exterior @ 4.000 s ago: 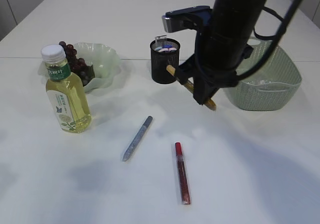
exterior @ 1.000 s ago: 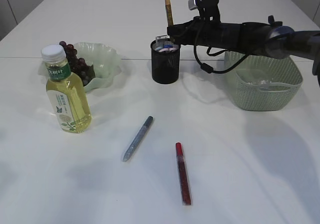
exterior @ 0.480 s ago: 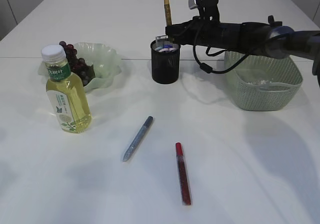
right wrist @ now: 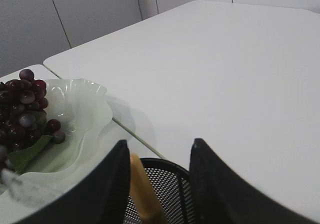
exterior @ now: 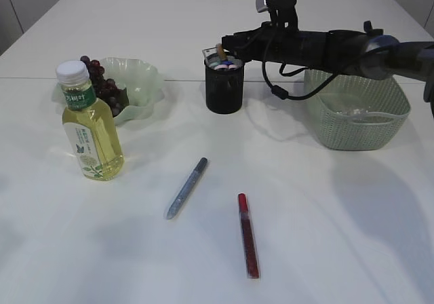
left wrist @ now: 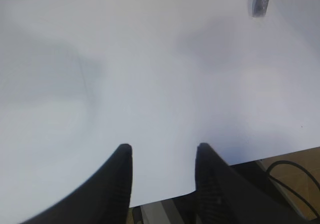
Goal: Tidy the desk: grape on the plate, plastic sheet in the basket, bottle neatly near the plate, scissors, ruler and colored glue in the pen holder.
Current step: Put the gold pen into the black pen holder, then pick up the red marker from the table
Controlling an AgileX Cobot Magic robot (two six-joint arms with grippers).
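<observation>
Bright, even light falls from above, leaving soft grey shadows on the white tabletop (exterior: 325, 236). The exterior view is sharp. Both wrist views look softer, their near black fingers (left wrist: 117, 184) perhaps out of focus; no strong glare.

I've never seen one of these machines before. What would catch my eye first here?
The long black arm reaching in from the right, its right gripper open just above the black mesh pen holder, where a gold glue pen stands between its fingers. Next, the yellow bottle at left by the green plate of grapes, and two glue pens, grey and red, lying in front.
</observation>
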